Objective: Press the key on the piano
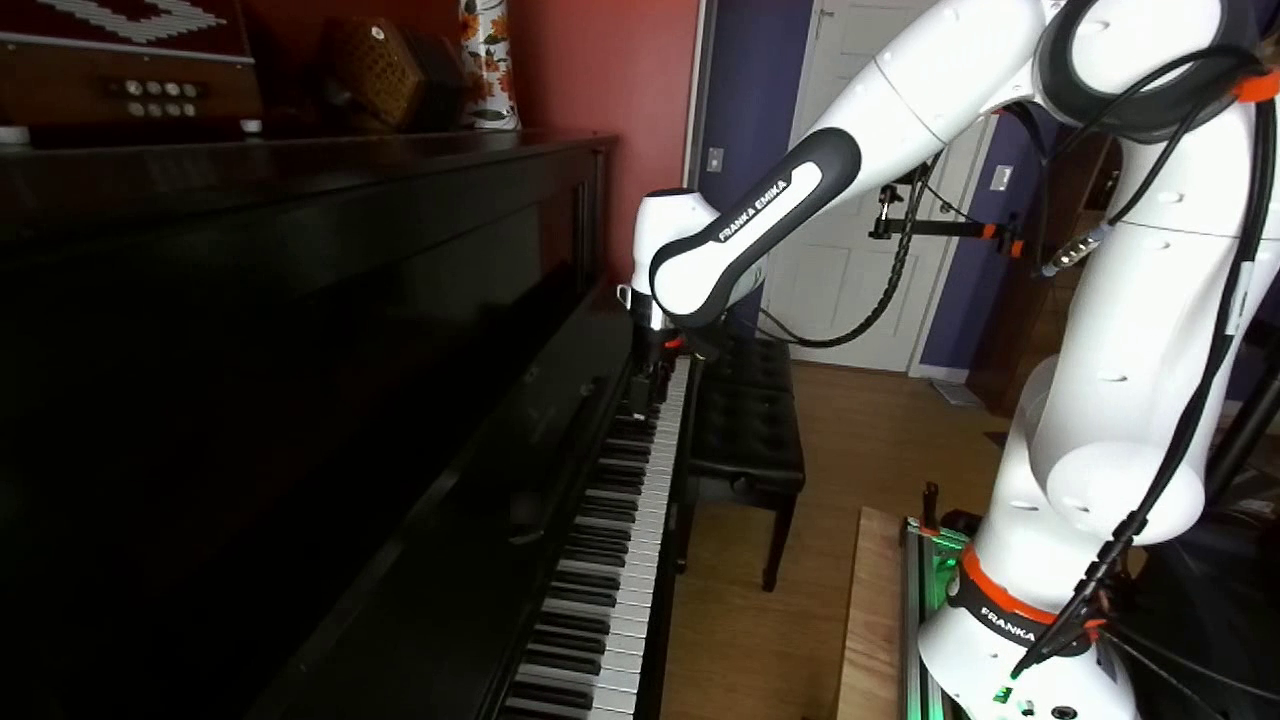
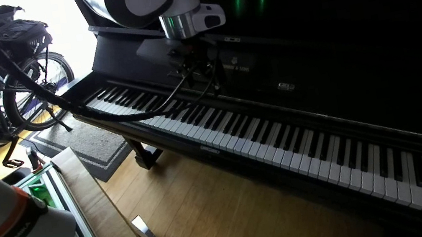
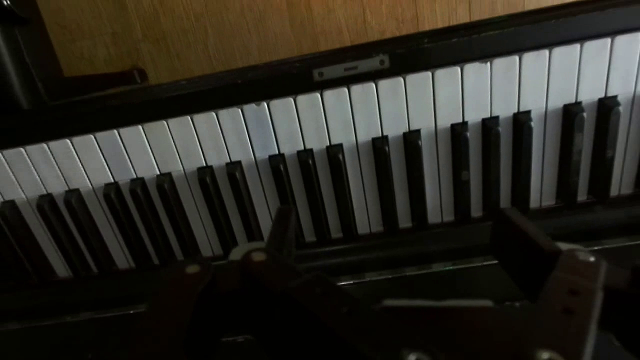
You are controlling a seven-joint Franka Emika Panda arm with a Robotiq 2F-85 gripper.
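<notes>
Piano (image 1: 360, 400), keyboard (image 3: 337, 120) beneath the jaws (spread wide apart).

Arm (image 1: 1140, 330) — bent, elbow (image 1: 1145, 40) high, forearm (image 1: 890, 105) sloping down | claw (image 3: 397, 215) — pointing down, spread wide

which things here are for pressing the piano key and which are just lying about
For the job:
glossy black upright piano
its white and black keys
white robot arm
dark two-fingered pincer

Lying about:
black tufted bench
white cylinder with orange flowers
brown-saddled black bicycle
grey bordered rug
</notes>
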